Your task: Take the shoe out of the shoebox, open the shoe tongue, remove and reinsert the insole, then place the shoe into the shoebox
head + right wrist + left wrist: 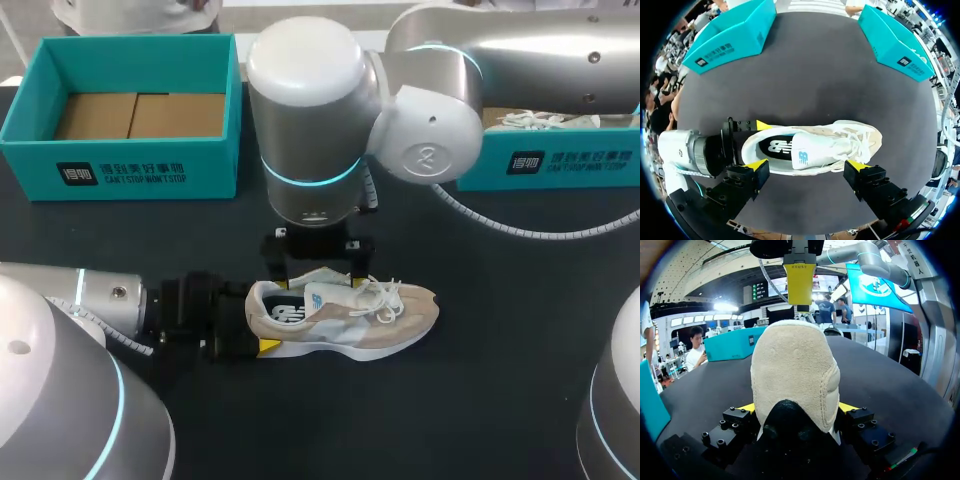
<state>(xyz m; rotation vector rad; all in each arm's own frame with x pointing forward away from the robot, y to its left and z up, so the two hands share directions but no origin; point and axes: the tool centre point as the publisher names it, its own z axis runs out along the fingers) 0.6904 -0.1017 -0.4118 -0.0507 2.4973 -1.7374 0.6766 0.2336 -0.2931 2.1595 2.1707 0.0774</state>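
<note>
Beige shoe (345, 310), upright on black table (500, 400), outside the open teal shoebox (120, 165); heel pinched by left gripper (796, 407); right gripper (807, 166) spread wide above it.

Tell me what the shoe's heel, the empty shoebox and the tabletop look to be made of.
The shoe has a heel that looks like beige suede or a similar napped fabric: matte, fuzzy, with stitched panels. The shoebox is likely cardboard, with a smooth teal printed outside and bare brown flaps on its floor. The tabletop is dark and matte, perhaps a cloth or mat; the pictures leave that open.
</note>
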